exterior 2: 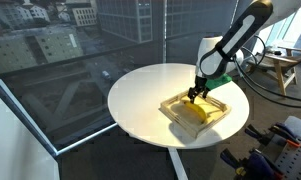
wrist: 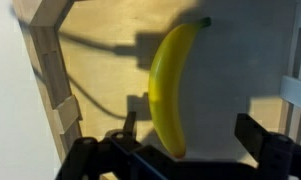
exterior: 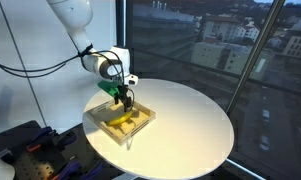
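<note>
A yellow banana (wrist: 173, 85) lies lengthwise on the floor of a shallow wooden tray (wrist: 50, 70); its stem end points to the top of the wrist view. My gripper (wrist: 190, 133) hangs just above the banana's lower end, jaws wide open, one fingertip (wrist: 127, 125) left of the fruit and the other (wrist: 258, 133) well to its right, touching nothing. In both exterior views the gripper (exterior: 123, 95) (exterior 2: 197, 91) reaches down into the tray (exterior: 142, 122) (exterior 2: 180, 115), with the banana (exterior: 120, 120) (exterior 2: 197, 112) under it.
The tray sits near the edge of a round white table (exterior: 195, 120) (exterior 2: 140, 95). Tall windows (exterior: 220, 40) (exterior 2: 70, 50) stand right behind the table. Dark equipment (exterior: 25, 150) lies beside it. A wooden chair (exterior 2: 288, 65) stands further off.
</note>
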{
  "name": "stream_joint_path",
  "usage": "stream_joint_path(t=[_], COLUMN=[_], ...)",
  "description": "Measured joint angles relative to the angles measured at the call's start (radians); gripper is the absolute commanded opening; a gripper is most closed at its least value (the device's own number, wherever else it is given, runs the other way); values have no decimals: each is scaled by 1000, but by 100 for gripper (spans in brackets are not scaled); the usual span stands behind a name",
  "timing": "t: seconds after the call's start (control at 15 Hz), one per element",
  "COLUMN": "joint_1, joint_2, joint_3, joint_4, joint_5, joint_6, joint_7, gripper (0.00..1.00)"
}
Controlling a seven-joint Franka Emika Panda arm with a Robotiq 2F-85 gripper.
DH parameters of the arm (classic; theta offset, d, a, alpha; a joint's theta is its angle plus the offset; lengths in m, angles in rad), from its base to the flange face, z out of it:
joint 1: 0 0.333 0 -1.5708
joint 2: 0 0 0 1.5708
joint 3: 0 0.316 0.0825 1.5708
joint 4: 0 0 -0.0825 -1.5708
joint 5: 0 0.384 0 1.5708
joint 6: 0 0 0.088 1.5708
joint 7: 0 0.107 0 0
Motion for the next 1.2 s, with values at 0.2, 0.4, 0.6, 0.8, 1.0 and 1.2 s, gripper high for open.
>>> stream_joint_path(t=[0.2,0.4,0.6,0.8,1.0,1.2], joint_1=[0,0,0,0,0,0], joint_2=[14,28,44,59,72,84], joint_3=[-6,-9,-9,-9,-9,-9], joint_4=[0,0,0,1,1,3], joint_5=[0,0,0,0,0,0], joint_6=[19,43,68,85,99,102], joint_7=[0,0,0,0,0,0], gripper=[100,100,100,100,100,100])
